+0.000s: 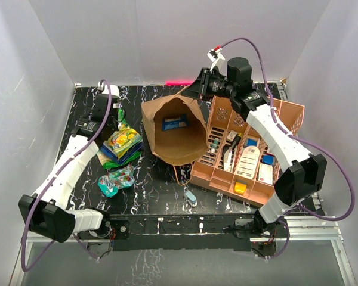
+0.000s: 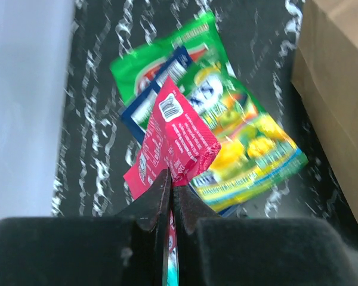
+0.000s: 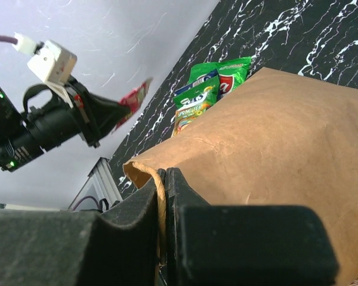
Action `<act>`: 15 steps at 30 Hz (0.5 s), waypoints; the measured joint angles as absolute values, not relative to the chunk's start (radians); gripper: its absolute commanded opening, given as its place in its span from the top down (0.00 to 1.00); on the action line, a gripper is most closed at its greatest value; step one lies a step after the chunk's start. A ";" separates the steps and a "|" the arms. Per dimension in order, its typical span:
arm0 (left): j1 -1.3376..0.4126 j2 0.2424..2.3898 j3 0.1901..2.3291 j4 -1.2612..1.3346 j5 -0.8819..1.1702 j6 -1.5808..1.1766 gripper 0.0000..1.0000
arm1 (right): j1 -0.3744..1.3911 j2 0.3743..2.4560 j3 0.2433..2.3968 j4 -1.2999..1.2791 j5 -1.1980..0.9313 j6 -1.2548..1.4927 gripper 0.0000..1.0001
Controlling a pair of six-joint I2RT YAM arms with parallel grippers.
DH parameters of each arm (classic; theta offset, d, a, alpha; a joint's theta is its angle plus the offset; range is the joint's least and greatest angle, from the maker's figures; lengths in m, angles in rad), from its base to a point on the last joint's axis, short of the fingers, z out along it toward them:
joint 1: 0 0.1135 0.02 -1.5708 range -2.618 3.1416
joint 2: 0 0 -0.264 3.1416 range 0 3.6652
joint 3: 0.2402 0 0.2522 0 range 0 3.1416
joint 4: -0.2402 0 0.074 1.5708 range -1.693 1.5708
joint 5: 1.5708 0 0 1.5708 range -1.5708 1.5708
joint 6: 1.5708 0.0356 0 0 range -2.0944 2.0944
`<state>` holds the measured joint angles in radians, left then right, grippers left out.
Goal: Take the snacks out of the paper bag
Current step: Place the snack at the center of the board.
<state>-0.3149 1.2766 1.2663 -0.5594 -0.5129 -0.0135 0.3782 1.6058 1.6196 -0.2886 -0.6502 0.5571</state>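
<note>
The brown paper bag (image 1: 182, 143) lies in the middle of the table, its open mouth tipped up. A blue snack packet (image 1: 175, 122) lies inside it. My right gripper (image 3: 165, 176) is shut on the bag's twisted handle (image 3: 160, 196) at the far rim. My left gripper (image 2: 172, 185) is shut on a pink-red packet (image 2: 176, 140), held above a pile of green and yellow snacks (image 2: 244, 140) left of the bag. A teal packet (image 1: 116, 180) lies nearer the front.
An orange slotted tray (image 1: 289, 113) full of small items stands right of the bag, touching it. A pale-blue capsule (image 1: 191, 196) lies in front of the bag. White walls close in the left, back and right sides.
</note>
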 measured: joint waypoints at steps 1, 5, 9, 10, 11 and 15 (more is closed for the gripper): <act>-0.318 1.266 1.257 -0.589 -0.498 -0.058 1.00 | 0.377 1.601 1.618 -0.288 -0.650 0.555 0.93; -0.327 1.220 1.189 -0.676 -0.485 -0.178 1.00 | 0.372 1.590 1.598 -0.283 -0.656 0.555 0.93; -0.326 1.234 1.155 -0.688 -0.490 -0.180 1.00 | 0.372 1.590 1.573 -0.282 -0.662 0.557 0.93; -0.326 1.243 1.155 -0.677 -0.489 -0.166 1.00 | 0.372 1.590 1.572 -0.283 -0.662 0.557 0.93; -0.327 1.261 1.155 -0.658 -0.489 -0.149 1.00 | 0.372 1.590 1.570 -0.283 -0.661 0.558 0.93; -0.336 1.399 1.185 -0.577 -0.503 -0.066 1.00 | 0.372 1.589 1.565 -0.280 -0.661 0.559 0.93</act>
